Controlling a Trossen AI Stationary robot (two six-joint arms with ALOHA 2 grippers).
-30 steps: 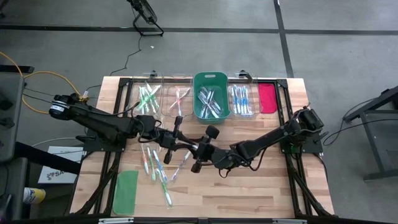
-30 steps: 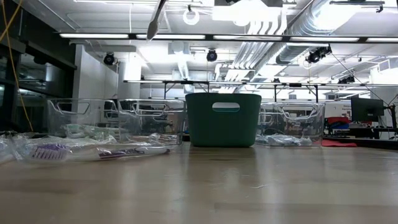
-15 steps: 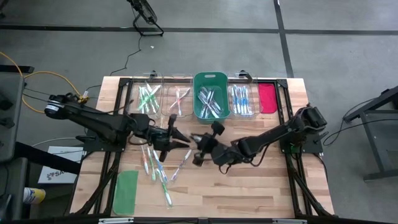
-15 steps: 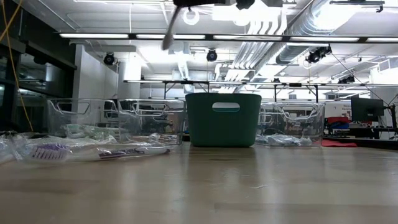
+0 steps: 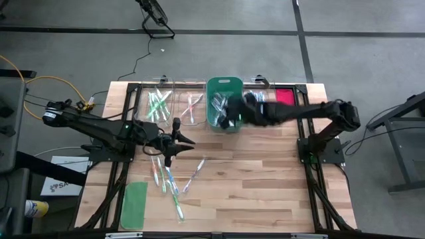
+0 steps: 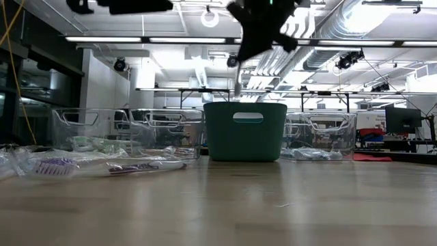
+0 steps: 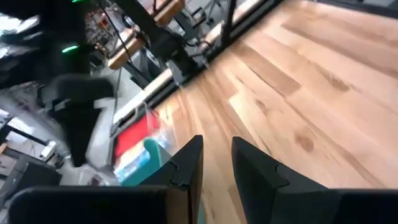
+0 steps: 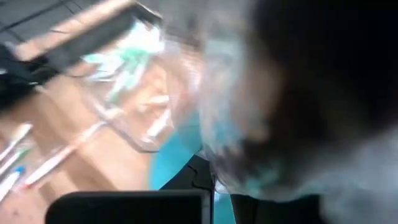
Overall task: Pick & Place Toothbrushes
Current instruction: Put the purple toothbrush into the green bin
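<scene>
Right pincer (image 5: 228,121) hangs over the green bin (image 5: 225,85) at the table's (image 5: 265,192) 12 o'clock, clenched on a toothbrush (image 6: 236,87) that dangles above the rim. I'd let go only once it's well inside. Left pincer (image 5: 184,141) waits slightly parted, empty, above the loose toothbrushes (image 5: 169,180) around 8 o'clock.

The left gripper (image 7: 214,163) hung over the wood table (image 7: 311,81), its 2 fingers (image 7: 186,165) slightly apart, nothing between them.
</scene>
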